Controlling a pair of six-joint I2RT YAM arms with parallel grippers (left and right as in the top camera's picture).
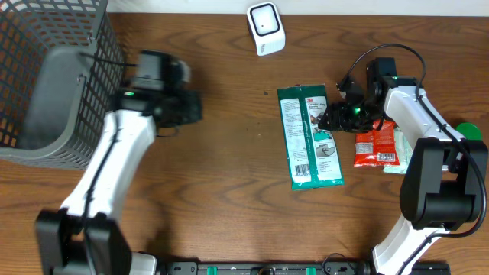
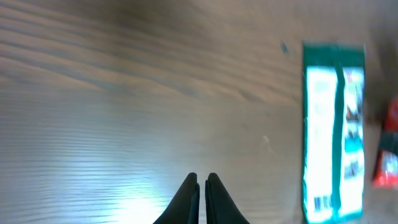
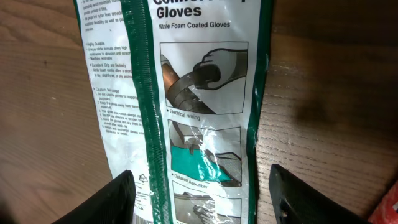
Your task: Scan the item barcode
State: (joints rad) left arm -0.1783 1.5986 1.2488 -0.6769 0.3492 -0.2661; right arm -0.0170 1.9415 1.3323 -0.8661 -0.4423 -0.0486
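Note:
A green and white gloves package (image 1: 309, 137) lies flat on the wooden table, printed side up. My right gripper (image 1: 330, 118) hovers over its right edge. In the right wrist view the package (image 3: 186, 93) lies beneath the open right gripper (image 3: 200, 180), whose left finger is over it, with bare wood showing by the right finger. My left gripper (image 1: 191, 107) is to the left, apart from the package, and is shut on nothing (image 2: 203, 177). The left wrist view shows the package (image 2: 333, 130) at far right, with a barcode (image 2: 323, 202) near its lower end. A white scanner (image 1: 265, 28) stands at the back.
A grey plastic basket (image 1: 46, 76) fills the back left corner beside the left arm. A red packet (image 1: 377, 145) lies right of the gloves package, on a pale packet (image 1: 397, 164). A green object (image 1: 470, 130) sits at the right edge.

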